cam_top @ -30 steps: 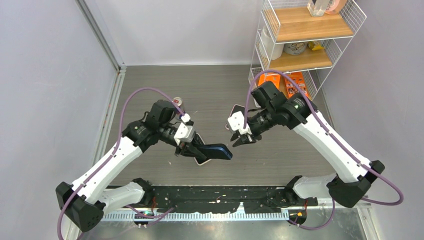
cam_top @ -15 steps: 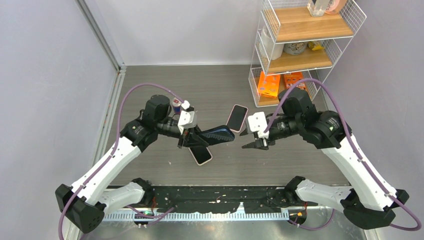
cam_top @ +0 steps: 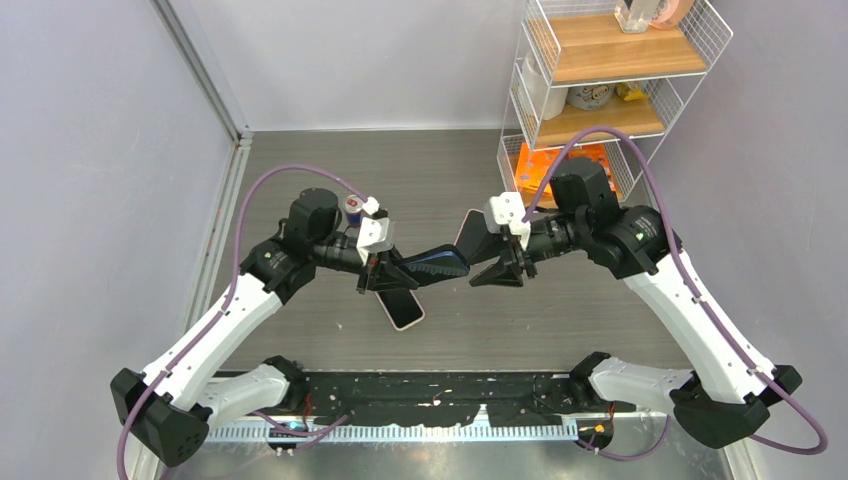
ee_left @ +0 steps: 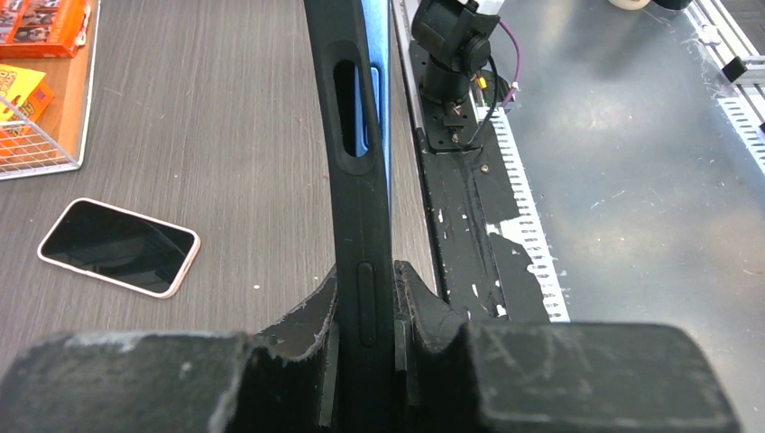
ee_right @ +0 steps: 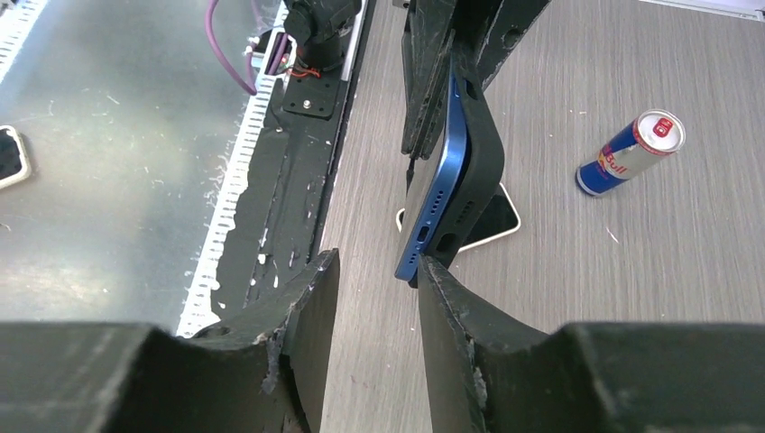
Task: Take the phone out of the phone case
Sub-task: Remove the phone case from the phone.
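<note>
A blue phone [cam_top: 432, 267] in a black case is held edge-up above the table by my left gripper [cam_top: 385, 273], which is shut on one end of it. In the left wrist view the case's side [ee_left: 361, 198] runs up between my fingers [ee_left: 307, 316], and blue phone [ee_left: 375, 99] shows through a cutout. My right gripper [cam_top: 492, 273] is open at the phone's free end. In the right wrist view the gripper [ee_right: 374, 271] is open; the right finger [ee_right: 451, 307] touches the case's bottom corner [ee_right: 483, 171], and the blue phone edge [ee_right: 437, 194] lies just inside the gap.
A pink-rimmed phone [cam_top: 402, 308] lies on the table under the held one. A second phone [cam_top: 470, 228] lies behind my right gripper. A Red Bull can [cam_top: 352, 208] lies near my left wrist. A wire shelf [cam_top: 600, 90] with orange boxes stands at the back right.
My right gripper has risen at the free end of the cased phone and opened wider. My left gripper lifted the phone earlier and now holds it almost still.
</note>
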Tool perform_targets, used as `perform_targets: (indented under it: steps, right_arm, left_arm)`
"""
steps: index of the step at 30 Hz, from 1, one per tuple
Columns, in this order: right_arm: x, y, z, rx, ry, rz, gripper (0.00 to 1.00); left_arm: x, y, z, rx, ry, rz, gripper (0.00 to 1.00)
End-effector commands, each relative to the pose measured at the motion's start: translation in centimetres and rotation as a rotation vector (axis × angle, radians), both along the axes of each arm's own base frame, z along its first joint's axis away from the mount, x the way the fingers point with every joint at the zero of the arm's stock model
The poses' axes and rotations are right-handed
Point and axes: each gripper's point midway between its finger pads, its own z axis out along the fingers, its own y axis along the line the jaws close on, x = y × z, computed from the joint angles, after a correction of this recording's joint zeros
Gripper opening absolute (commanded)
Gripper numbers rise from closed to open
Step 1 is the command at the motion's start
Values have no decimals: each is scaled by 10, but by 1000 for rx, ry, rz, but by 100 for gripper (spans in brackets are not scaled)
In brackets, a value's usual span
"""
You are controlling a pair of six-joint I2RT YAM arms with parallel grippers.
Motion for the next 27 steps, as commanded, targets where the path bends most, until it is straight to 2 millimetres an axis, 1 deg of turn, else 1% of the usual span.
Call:
perform_targets:
  steps: [1, 12, 19, 23, 27]
  right_arm:
    - [-4, 5, 13, 66, 17, 36, 43]
    - [-8, 3, 11, 80, 48, 45, 39]
    - [-2, 3, 10, 79, 38, 26, 39]
    - [-1, 2, 12, 81, 29, 18, 38]
    - [-1, -2, 18, 90, 10, 6, 38]
  left_arm:
    - [2, -2, 25, -75, -93, -4, 0]
    - [9, -3, 26, -72, -104, 28, 0]
    - [6, -3, 26, -78, -96, 12, 0]
    - [6, -3, 24, -76, -98, 13, 0]
    - [6, -2, 22, -72, -103, 17, 0]
